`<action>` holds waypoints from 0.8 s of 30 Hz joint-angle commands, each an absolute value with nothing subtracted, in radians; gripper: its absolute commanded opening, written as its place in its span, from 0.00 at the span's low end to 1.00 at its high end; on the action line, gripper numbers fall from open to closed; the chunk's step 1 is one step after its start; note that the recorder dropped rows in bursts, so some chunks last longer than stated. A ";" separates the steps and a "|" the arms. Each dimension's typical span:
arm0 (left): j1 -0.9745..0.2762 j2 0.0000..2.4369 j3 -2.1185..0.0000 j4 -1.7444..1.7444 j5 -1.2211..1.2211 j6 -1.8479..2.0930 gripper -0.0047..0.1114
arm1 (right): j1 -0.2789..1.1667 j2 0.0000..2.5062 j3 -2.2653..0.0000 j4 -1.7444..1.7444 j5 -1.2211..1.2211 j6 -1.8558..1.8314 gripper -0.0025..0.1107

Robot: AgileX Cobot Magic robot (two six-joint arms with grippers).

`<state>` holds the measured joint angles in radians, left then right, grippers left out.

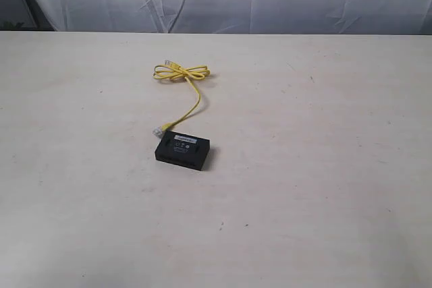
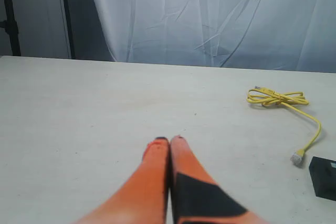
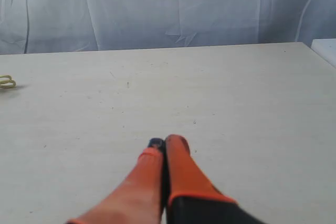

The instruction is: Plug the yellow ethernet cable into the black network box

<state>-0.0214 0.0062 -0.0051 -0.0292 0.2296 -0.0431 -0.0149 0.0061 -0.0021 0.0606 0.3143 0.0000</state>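
The black network box point(image 1: 182, 150) lay flat on the pale table point(image 1: 324, 166), a little toward 9 o'clock of the exterior view's centre. The yellow ethernet cable point(image 1: 191, 92) ran from its knotted loop at 12 o'clock of the box down to a clear plug just beside the box's far edge at about 11 o'clock. The left gripper point(image 2: 169, 140) and right gripper point(image 3: 165, 142) each had orange fingers pressed together on nothing, well apart from both.
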 commanded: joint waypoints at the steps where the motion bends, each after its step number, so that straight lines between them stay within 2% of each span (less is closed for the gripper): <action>1: -0.017 0.000 0.000 -0.024 0.231 -0.044 0.04 | -0.022 0.000 0.000 0.062 0.305 0.000 0.02; 11: -0.017 0.000 0.000 -0.024 0.231 -0.046 0.04 | -0.022 0.000 0.000 0.062 0.298 0.000 0.02; 15: -0.017 0.000 0.000 -0.062 0.197 -0.046 0.04 | -0.022 0.000 0.000 0.310 0.243 0.029 0.02; 20: -0.017 0.000 0.000 -0.102 0.146 -0.046 0.04 | -0.022 0.000 0.000 0.433 0.020 0.027 0.02; 24: -0.017 0.000 0.000 -0.268 0.106 -0.048 0.04 | -0.022 0.000 0.000 0.588 -0.124 0.027 0.02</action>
